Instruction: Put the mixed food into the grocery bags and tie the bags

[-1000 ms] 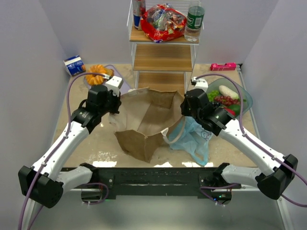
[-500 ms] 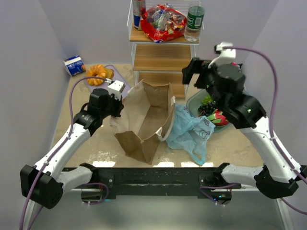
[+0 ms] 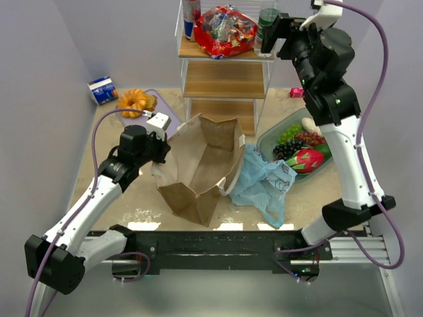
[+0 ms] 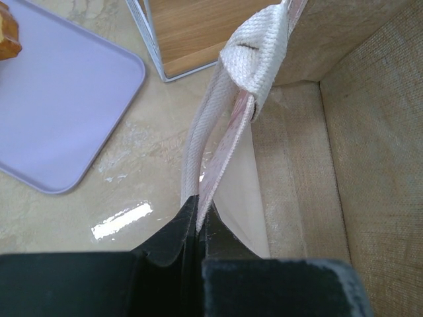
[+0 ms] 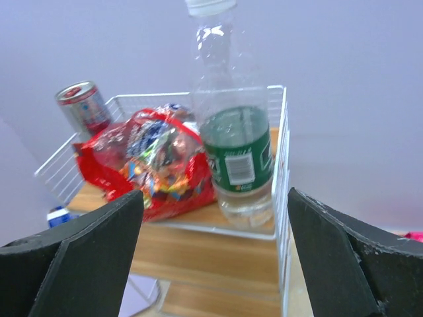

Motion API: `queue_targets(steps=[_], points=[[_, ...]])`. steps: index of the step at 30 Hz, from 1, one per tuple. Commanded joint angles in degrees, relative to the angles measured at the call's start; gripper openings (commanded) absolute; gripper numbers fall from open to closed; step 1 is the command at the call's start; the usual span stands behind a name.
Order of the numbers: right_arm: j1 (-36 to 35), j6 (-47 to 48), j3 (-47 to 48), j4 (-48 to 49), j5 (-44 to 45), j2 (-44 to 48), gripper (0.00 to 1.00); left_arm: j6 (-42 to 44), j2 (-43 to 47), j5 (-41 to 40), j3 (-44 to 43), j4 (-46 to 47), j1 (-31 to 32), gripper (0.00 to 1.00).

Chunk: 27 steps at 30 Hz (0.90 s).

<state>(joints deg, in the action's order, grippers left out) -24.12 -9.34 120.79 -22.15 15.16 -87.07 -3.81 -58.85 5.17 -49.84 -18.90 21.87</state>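
The brown paper bag (image 3: 201,162) stands open mid-table. My left gripper (image 3: 160,150) (image 4: 198,221) is shut on its left rim beside the white loop handle (image 4: 228,125). The light-blue plastic bag (image 3: 264,185) lies crumpled against its right side. My right gripper (image 3: 271,33) (image 5: 213,198) is raised to the top shelf, open and empty, facing the green-label bottle (image 5: 234,132), which stands beyond its fingers. Beside the bottle lie the red snack packet (image 5: 149,165) and the can (image 5: 84,109). Grapes (image 3: 291,135), dragon fruit (image 3: 305,160) and a pale fruit (image 3: 309,124) sit in the bowl.
A white wire shelf rack (image 3: 225,79) stands at the back. The green bowl (image 3: 264,139) is right of the bags. An orange ring pastry (image 3: 135,100) on a lilac tray (image 4: 59,112) and a small carton (image 3: 102,89) are at the back left. A pink object (image 3: 307,92) lies at the back right.
My right gripper let go at the paper bag's right rim, opened and rose to the top shelf. The bag's mouth narrowed. The left gripper kept its hold on the bag's left rim.
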Motion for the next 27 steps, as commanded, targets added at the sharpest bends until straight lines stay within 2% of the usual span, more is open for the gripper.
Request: queue_targets(steps=[1,6,14,15,20,24,27], points=[[3.46,3.98,5.5,3.95,-7.15,-3.63,0.98,0.04,1.46,1.51,0.01,4.13,-0.16,0.0],[6.36,3.63,7.0,6.77,-11.72,-6.88,0.95,0.21,1.28,3.44,0.19,4.31,-0.16,0.0],[6.98,4.6,12.52,7.12,-16.39,-13.82,0.92,0.21,0.84,4.59,0.45,4.57,-0.16,0.0],[6.98,4.6,13.32,7.04,-16.39,-14.7,0.87,0.21,0.75,4.67,0.36,4.66,-0.16,0.0],[7.07,6.44,19.03,7.21,-15.25,-19.36,0.8,0.47,0.75,5.73,0.54,4.92,-0.16,0.0],[7.16,7.23,20.1,7.03,-15.25,-20.77,0.72,0.65,0.93,5.29,0.54,4.83,-0.25,0.0],[7.07,7.85,18.78,7.74,-14.02,-20.69,0.7,0.83,0.93,4.76,0.54,4.75,-0.16,0.0]])
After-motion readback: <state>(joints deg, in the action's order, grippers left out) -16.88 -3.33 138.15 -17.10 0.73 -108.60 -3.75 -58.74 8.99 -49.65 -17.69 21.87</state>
